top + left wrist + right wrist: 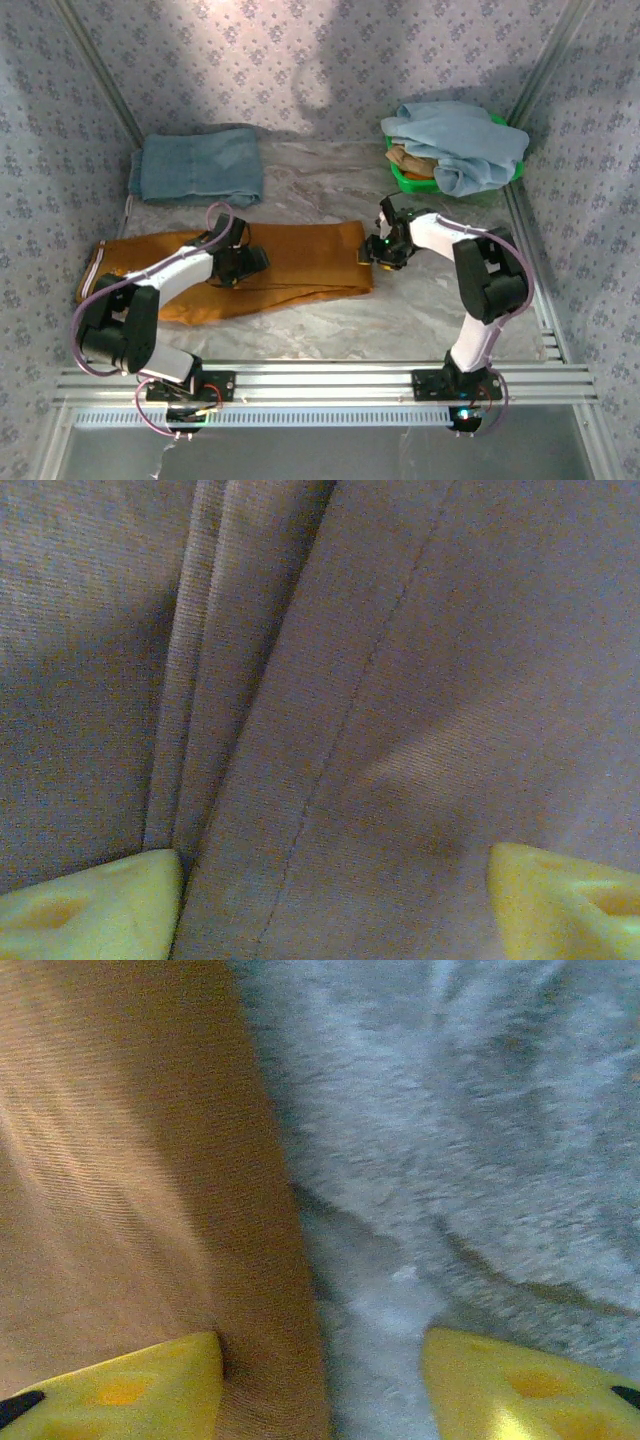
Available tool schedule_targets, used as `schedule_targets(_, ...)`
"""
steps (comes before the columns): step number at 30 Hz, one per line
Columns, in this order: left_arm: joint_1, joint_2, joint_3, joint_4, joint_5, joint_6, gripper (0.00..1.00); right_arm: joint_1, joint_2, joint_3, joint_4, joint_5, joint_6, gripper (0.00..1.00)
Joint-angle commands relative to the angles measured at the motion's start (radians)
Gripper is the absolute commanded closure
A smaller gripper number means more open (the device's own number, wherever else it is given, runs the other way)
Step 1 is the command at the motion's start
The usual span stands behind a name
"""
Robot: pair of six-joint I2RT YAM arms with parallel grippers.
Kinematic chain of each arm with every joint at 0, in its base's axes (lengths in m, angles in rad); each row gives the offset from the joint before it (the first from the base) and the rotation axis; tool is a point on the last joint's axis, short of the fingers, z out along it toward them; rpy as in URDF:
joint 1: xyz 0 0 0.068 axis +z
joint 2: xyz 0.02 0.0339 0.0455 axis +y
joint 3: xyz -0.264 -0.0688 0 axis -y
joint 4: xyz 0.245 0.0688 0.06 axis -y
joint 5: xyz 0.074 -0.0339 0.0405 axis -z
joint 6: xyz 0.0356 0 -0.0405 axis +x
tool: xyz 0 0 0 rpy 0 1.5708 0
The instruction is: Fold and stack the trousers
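Looking at the trousers (300, 262), flat on the tabletop (400, 310) just in front of the folded denim (200, 165), I judge them soft, limp and light. My left fingers (90, 910) gape over mid-leg. My right fingers (130, 1390) stand open astride the hem edge, where I'd pinch.

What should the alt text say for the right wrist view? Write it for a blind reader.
Two yellow fingers stand apart at the bottom of the frame, straddling the edge of the rust-orange trousers. The cloth lies on the left, a crinkled silvery table cover on the right.
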Motion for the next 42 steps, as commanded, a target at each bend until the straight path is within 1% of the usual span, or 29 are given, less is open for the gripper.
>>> schedule_targets(1, -0.004, -0.018, -0.041, -0.003, -0.021, 0.012, 0.20, 0.006, 0.039, -0.035, 0.041, -0.083, 0.009, 0.45)
schedule_targets(5, -0.003, -0.007, -0.071, 0.020, -0.022, 0.007, 0.21, 0.016, 0.030, -0.047, 0.047, -0.073, -0.006, 0.46)
schedule_targets(12, -0.003, -0.003, -0.099, 0.049, -0.025, -0.007, 0.21, 0.010, -0.001, -0.112, 0.161, -0.259, 0.006, 0.49)
schedule_targets(15, -0.003, -0.014, -0.101, 0.044, -0.025, -0.006, 0.21, 0.012, 0.018, -0.118, 0.173, -0.325, 0.012, 0.53)
schedule_targets(20, 0.003, -0.029, -0.102, 0.041, -0.027, 0.000, 0.20, 0.029, 0.022, -0.138, 0.203, -0.377, 0.036, 0.64)
schedule_targets(22, 0.005, -0.035, -0.103, 0.043, -0.026, 0.001, 0.21, 0.037, 0.017, -0.143, 0.213, -0.396, 0.041, 0.64)
schedule_targets(24, 0.006, -0.041, -0.102, 0.043, -0.026, 0.002, 0.21, 0.040, 0.011, -0.136, 0.188, -0.364, 0.031, 0.64)
schedule_targets(26, 0.008, -0.046, -0.102, 0.039, -0.026, 0.004, 0.20, 0.034, 0.003, -0.138, 0.178, -0.355, 0.037, 0.67)
schedule_targets(28, 0.009, -0.056, -0.105, 0.035, -0.026, 0.005, 0.20, 0.029, -0.011, -0.136, 0.164, -0.340, 0.039, 0.73)
schedule_targets(32, 0.017, -0.083, -0.106, 0.022, -0.029, 0.007, 0.20, 0.015, -0.044, -0.132, 0.136, -0.301, 0.054, 0.92)
schedule_targets(34, 0.019, -0.109, -0.094, -0.004, -0.033, 0.013, 0.18, 0.009, -0.066, -0.125, 0.103, -0.270, 0.055, 1.00)
schedule_targets(37, 0.020, -0.173, -0.061, -0.064, -0.058, 0.022, 0.10, -0.008, -0.120, -0.122, 0.008, -0.163, 0.046, 1.00)
schedule_targets(39, 0.027, -0.221, -0.035, -0.105, -0.082, 0.027, 0.06, -0.035, -0.161, -0.134, -0.062, -0.096, 0.066, 1.00)
schedule_targets(42, 0.060, -0.294, -0.006, -0.167, -0.131, 0.006, 0.04, -0.071, -0.224, -0.118, -0.215, 0.086, 0.040, 1.00)
